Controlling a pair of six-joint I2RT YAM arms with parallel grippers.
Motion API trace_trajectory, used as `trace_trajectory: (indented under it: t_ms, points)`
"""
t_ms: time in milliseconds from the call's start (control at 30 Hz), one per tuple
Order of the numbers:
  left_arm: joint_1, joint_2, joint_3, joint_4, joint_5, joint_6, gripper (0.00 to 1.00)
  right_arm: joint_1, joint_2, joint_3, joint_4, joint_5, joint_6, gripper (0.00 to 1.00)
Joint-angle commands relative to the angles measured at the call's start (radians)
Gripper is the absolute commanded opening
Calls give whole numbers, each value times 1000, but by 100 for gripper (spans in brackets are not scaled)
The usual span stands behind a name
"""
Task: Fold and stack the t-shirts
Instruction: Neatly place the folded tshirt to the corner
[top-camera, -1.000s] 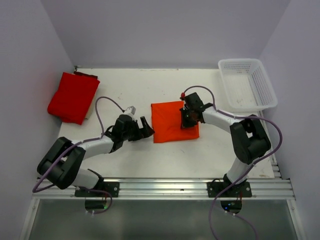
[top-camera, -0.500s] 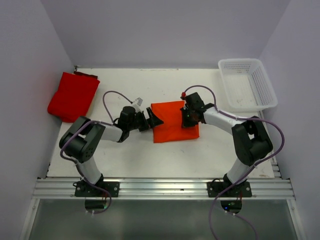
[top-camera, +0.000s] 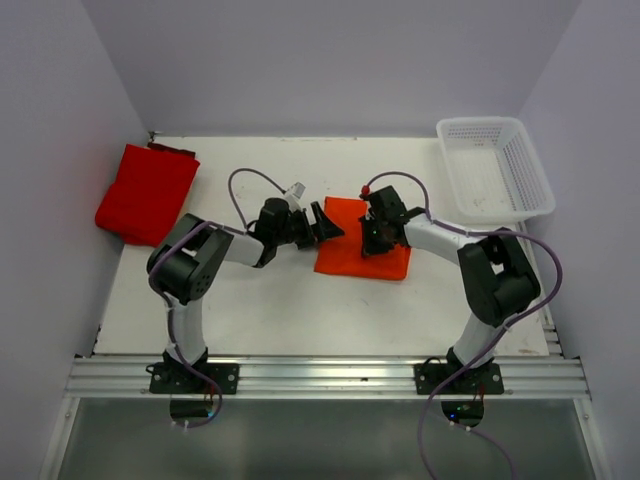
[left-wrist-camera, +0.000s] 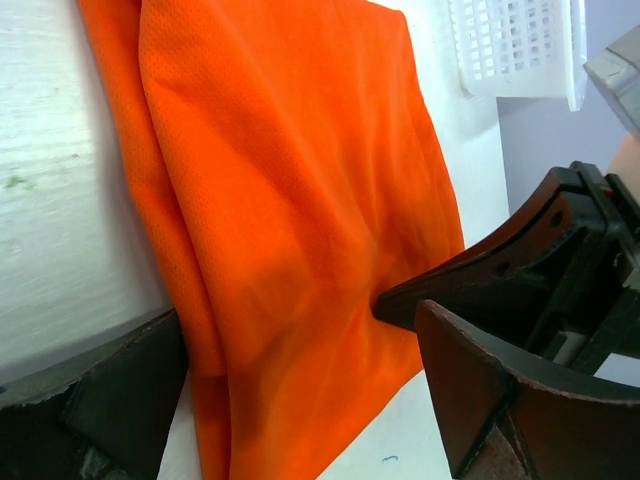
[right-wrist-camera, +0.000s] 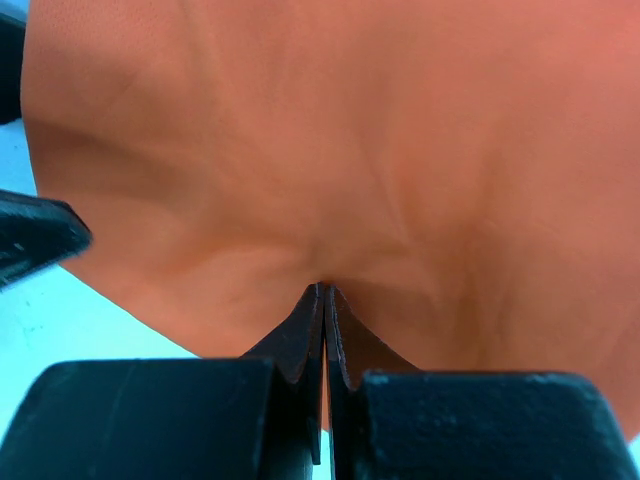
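Slightly skewed, the orange t-shirt (top-camera: 347, 252) lies under shut right end effector (right-wrist-camera: 325, 292), left end effector (top-camera: 328, 226) wide.

Orange t-shirt (right-wrist-camera: 400, 150) partly out of view

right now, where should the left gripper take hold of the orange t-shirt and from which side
The layered left edge, coming in low from the left. The orange t-shirt lies folded flat on the table, so only an edge gives the jaws something to close on. The left gripper has its open jaws astride that edge, and the right gripper is on its right half.
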Motion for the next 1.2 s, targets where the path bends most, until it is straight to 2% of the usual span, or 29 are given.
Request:
trace_trajectory:
  t_ms: [0,167,233,433,533,700,733,767,800,867,900,1100,1167]
  points:
    - [-49,94,13,-116,9,-13,93,5,23,-6,46,-15,-3,0]
    - [-68,132,12,-36,50,-53,78,7,26,-6,50,-12,-3,0]
    - [-69,139,9,-23,55,-56,76,5,31,-6,49,-14,-3,0]
    - [-69,146,12,-9,52,-65,75,7,39,-12,47,-3,3,0]
    - [-69,168,32,-32,32,-62,79,8,37,-16,50,-3,6,0]
    - [-69,211,63,-32,34,-71,76,16,42,-15,49,-3,6,0]
    - [-69,226,72,-29,37,-73,73,16,45,-15,49,-3,6,0]
    - [-69,234,79,-24,40,-77,61,18,45,-15,49,-3,8,0]
    - [-69,241,84,-15,47,-82,56,18,45,-15,49,-1,8,0]
    - [-68,260,102,-9,58,-83,24,18,45,-16,49,-1,8,0]
    - [-69,264,107,-12,57,-86,0,19,45,-15,49,-1,6,0]
    - [-63,241,109,14,55,-59,0,21,22,-27,71,-23,-3,0]
    - [-54,215,89,33,61,-60,0,21,-23,-52,102,-86,-9,0]
